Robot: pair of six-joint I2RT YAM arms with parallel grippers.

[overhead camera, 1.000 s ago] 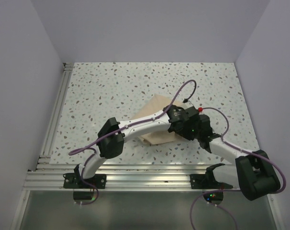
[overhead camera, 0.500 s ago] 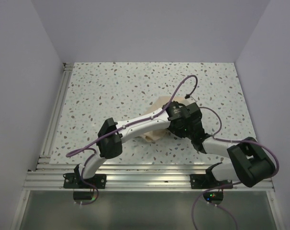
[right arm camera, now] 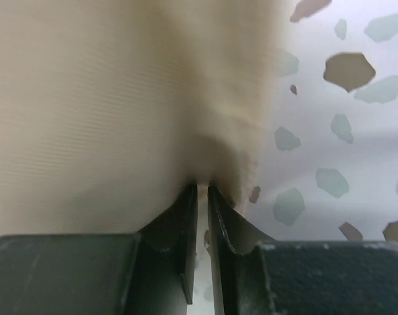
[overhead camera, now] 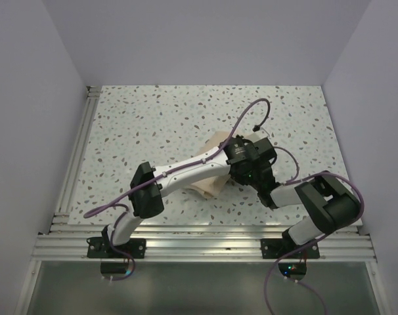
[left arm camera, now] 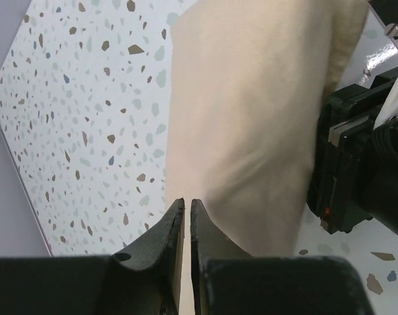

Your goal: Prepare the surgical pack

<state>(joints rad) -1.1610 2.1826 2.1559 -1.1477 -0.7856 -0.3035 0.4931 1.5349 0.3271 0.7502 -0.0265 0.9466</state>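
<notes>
The left pincer has its jaws drawn to a thin slit with nothing held in it, and the tan bundle lies beyond and below the tips. The right pincer is likewise almost closed, and the cloth puckers right at its tips, a clear pinch on the bundle's edge. The two pincers sit just beside each other in the top view. The bundle lies flat near the middle of the speckled tabletop, slightly right of centre, mostly hidden under both wrists in the top view. Against a second ago, the right arm has folded inward, its elbow now much nearer the middle. Both wrists sit a little farther from the bases, and less of the bundle shows.
</notes>
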